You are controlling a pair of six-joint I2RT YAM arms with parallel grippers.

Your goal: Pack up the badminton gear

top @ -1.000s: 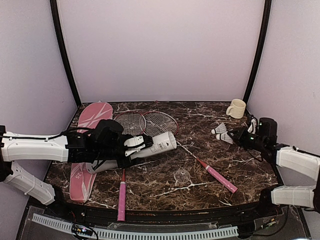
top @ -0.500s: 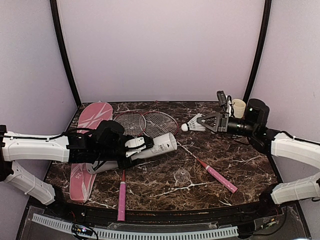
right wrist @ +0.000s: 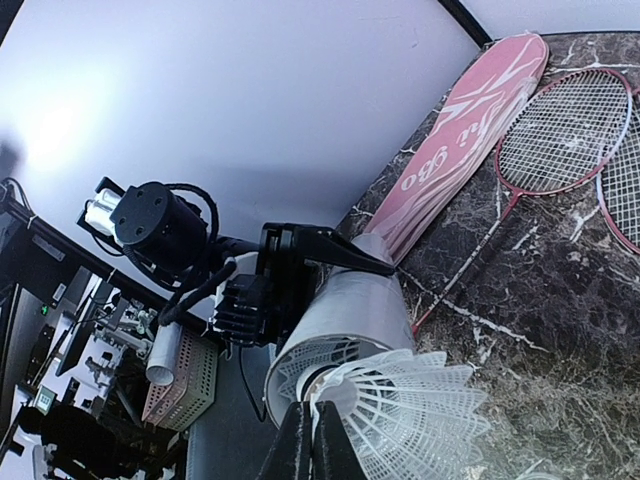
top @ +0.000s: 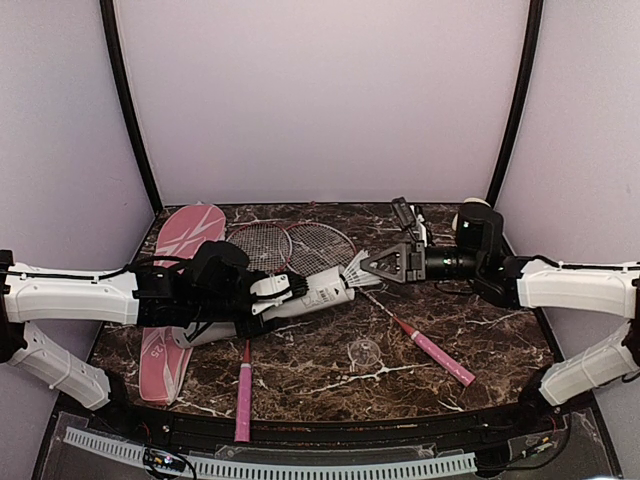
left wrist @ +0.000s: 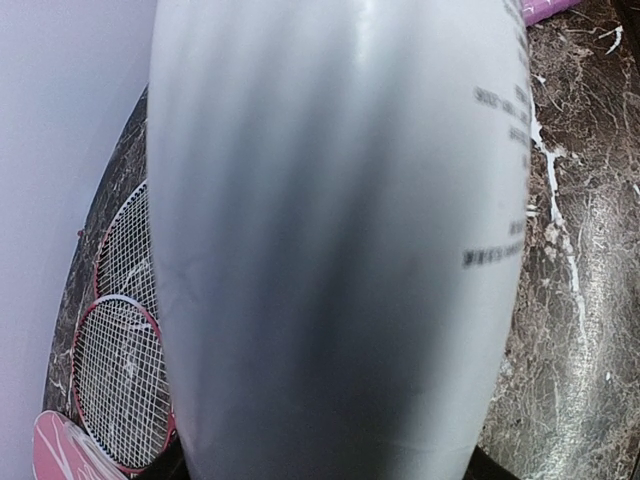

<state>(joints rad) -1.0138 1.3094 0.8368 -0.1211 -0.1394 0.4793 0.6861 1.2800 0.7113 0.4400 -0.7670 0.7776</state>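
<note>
My left gripper is shut on the white tube and holds it tilted above the table, open mouth to the right. The tube fills the left wrist view. My right gripper is shut on a white feather shuttlecock right at the tube's mouth. In the right wrist view the gripper pinches the shuttlecock's skirt, and another shuttlecock's skirt shows inside the tube. Two red-rimmed racquet heads lie behind the tube. Their pink handles point forward. The pink cover lies at the left.
A small clear round lid lies on the marble table in front of the tube. The cream mug is mostly hidden behind my right arm at the back right. Pale walls close in the back and both sides.
My right gripper lifted a shuttlecock from the right side of the table and carried it left to the tube's mouth. The left arm and tube have not moved.
</note>
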